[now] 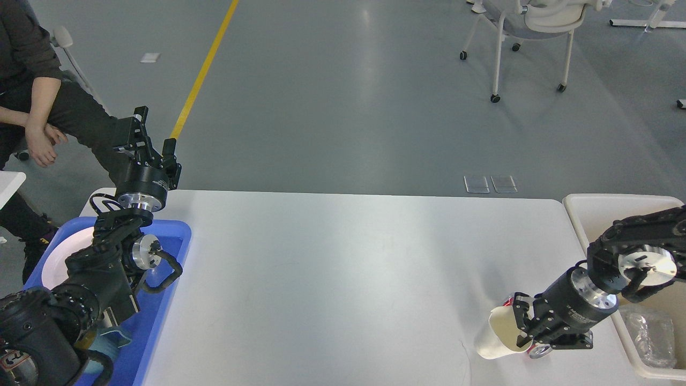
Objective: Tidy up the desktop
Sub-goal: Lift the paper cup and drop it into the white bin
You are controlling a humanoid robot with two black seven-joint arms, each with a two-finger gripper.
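Note:
The white desktop fills the middle of the head view. A cream paper cup is near its front right corner, tilted over on its side with its base pointing left. My right gripper is shut on the cup's rim end, with one finger inside the mouth as far as I can see. A crushed red can that lay there is almost wholly hidden behind the gripper. My left gripper is open and empty, raised over the desktop's far left corner.
A blue tray with a white plate sits at the left edge under my left arm. A cream bin holding clear plastic stands at the right edge. A seated person is at far left and a wheeled chair beyond.

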